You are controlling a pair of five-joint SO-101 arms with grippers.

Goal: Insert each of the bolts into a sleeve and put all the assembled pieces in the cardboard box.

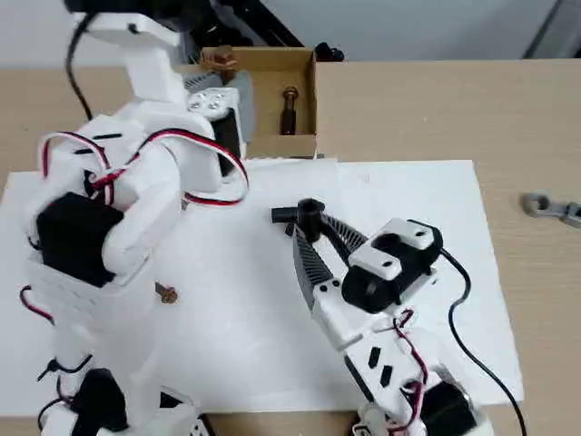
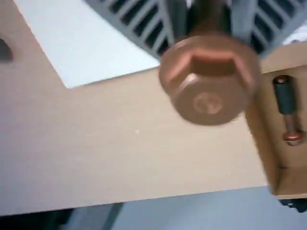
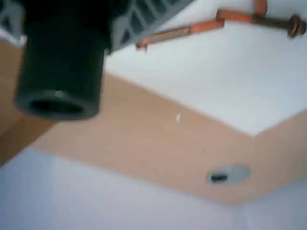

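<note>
While the left tool (image 2: pixel 209 19) is pinching a copper bolt (image 2: pixel 207 81) beside the cardboard box (image 1: pixel 304 86), its fingers are hiding the shank, so I cannot tell whether a sleeve is sitting on it. One assembled piece (image 1: pixel 289 109) is lying inside the box. The right tool (image 1: pixel 304 229) is clamping a black sleeve (image 3: pixel 60 72) above the white sheet (image 1: pixel 427 209), where a small loose bolt (image 1: pixel 166 293) is lying.

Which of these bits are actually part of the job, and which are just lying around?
Job: held bolt; held black sleeve; loose bolt; cardboard box; assembled piece inside it.
Lying about: grey metal part; white sheet.
</note>
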